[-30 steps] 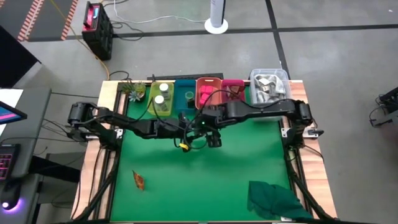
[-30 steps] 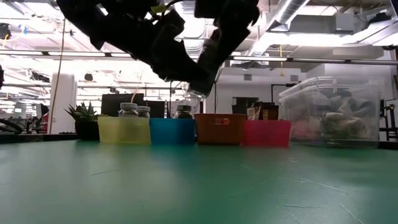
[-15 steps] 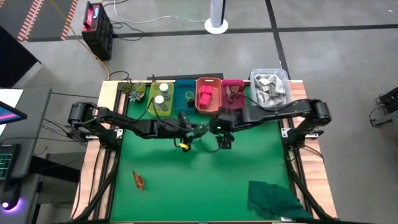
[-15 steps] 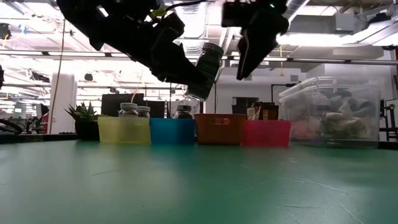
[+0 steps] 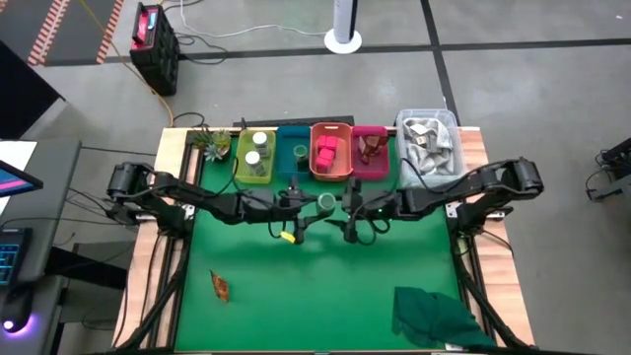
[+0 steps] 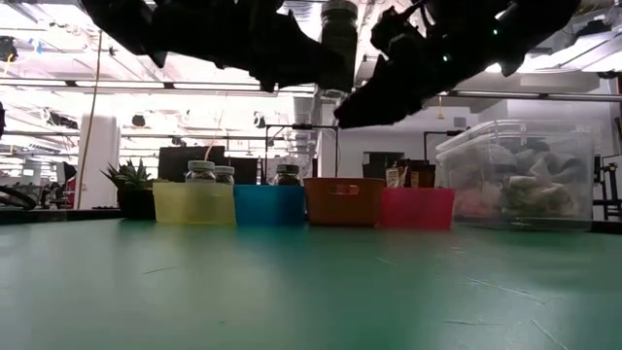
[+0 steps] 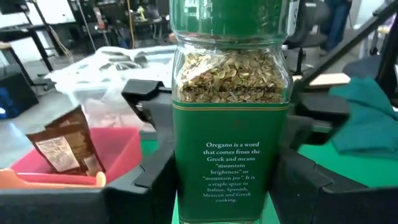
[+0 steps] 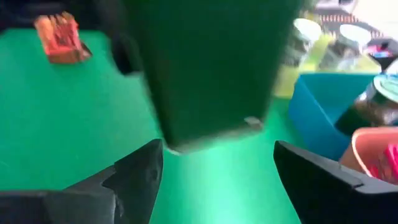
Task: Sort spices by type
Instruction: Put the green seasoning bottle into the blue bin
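Observation:
My left gripper (image 5: 317, 204) (image 7: 229, 177) is shut on an oregano jar (image 5: 326, 202) (image 7: 231, 112) with a green label and cap. It holds the jar in the air above the table's middle, just near the bins. My right gripper (image 5: 345, 211) (image 8: 217, 158) is open and faces the jar (image 8: 211, 68) from the table's right; I see no touch. A brown-orange piece (image 5: 220, 286) lies flat on the green mat near the left. White-capped jars stand in the yellow bin (image 5: 254, 158), a green jar in the blue bin (image 5: 295, 156), and pink-red cubes in the orange bin (image 5: 331, 153). My left gripper pinches the jar's labelled body (image 7: 186, 168) between its two fingers (image 7: 152, 180), one on each side. The fingers come level from the table's left. The jar is lifted clear of the table and stands about upright, cap up (image 6: 338, 44).
A pink bin (image 5: 370, 148) with brown packets and a clear tub (image 5: 427, 138) of grey and white cloths stand at the far edge, right of the other bins. A small plant (image 5: 212, 144) sits at the far left. A dark green cloth (image 5: 434, 316) lies at the near right corner.
My left gripper has risen and shifted slightly toward the table's right, and the jar has turned from tilted to upright. My right gripper has tipped from pointing down to nearly level, facing the jar.

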Robot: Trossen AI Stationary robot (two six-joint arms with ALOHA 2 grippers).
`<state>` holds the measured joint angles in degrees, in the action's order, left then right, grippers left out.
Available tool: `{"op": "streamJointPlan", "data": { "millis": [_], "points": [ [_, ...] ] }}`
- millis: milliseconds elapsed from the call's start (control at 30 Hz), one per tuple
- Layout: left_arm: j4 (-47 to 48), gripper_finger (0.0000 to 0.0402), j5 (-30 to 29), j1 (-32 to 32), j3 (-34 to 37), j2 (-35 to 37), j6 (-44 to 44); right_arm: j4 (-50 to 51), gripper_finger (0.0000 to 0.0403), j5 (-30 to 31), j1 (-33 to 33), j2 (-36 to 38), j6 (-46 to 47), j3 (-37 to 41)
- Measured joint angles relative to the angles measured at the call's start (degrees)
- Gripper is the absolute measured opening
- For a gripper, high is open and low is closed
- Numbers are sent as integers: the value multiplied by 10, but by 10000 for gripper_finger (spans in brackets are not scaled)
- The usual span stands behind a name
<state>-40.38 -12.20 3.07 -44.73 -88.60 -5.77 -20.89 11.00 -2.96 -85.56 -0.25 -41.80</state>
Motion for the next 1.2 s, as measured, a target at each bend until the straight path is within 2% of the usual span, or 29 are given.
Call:
{"op": "streamJointPlan", "data": {
  "millis": [300,533,667,867,1033,1200],
  "points": [
    [-27,193,0,0,0,0,-11,-62,330,-14,-9,0,-28,0],
    [-26,194,22,6,0,0,-12,-106,327,-19,-12,0,-45,0],
    [-26,196,43,9,0,0,-26,-108,299,-23,-12,0,-50,0],
    [-25,198,56,9,0,0,-30,-105,223,-27,-17,0,-52,0],
    [-19,214,32,10,0,0,-18,-99,220,-24,-19,0,-56,0],
    [-10,256,10,12,-26,0,-35,-94,220,-19,-17,-1,-45,0]
  ]
}}
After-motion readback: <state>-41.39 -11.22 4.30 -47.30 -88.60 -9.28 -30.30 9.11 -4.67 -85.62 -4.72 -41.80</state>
